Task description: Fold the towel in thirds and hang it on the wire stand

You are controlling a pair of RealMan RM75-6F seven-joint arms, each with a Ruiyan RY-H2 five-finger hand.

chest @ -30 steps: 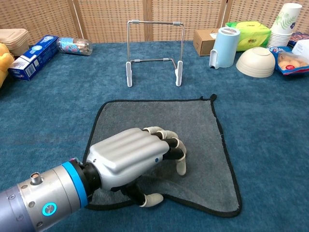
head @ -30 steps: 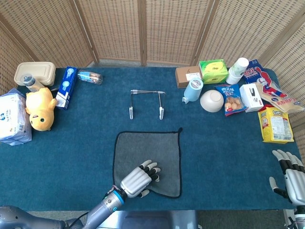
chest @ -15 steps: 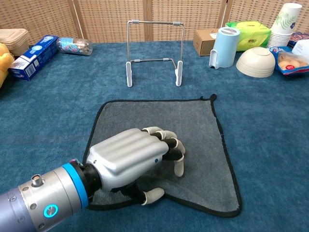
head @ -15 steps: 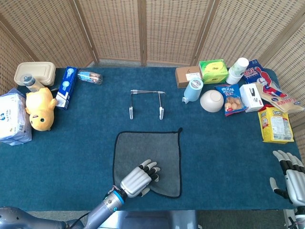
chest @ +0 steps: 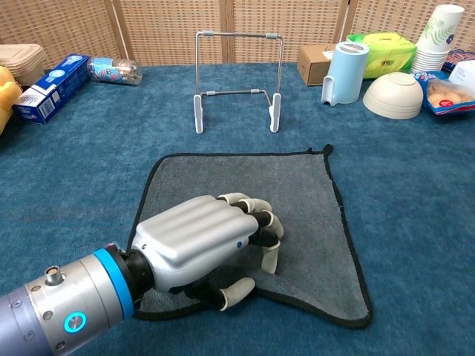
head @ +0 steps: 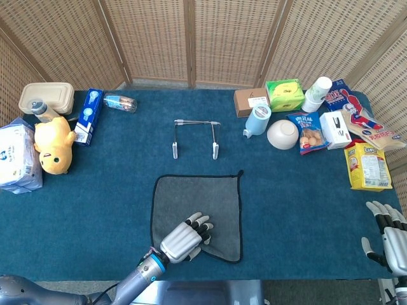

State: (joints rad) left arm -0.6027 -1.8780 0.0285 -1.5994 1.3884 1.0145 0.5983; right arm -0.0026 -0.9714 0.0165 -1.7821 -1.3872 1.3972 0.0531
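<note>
Left hand [chest: 204, 248] pinches with curled fingers; right hand [head: 388, 238] hangs with fingers spread.

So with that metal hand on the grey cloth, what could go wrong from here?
The left hand is bunching the towel's near edge under its fingers, so the fold may come out crooked. The hanging loop at the far corner could snag. The wire stand looks light and might tip during hanging.

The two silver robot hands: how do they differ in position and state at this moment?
The left silver robot hand rests on the grey black-edged towel, fingers curled onto the cloth near its front edge; the right silver robot hand touches nothing. The left is near the table's middle, the right at its far right edge. Both are over the blue table.
</note>
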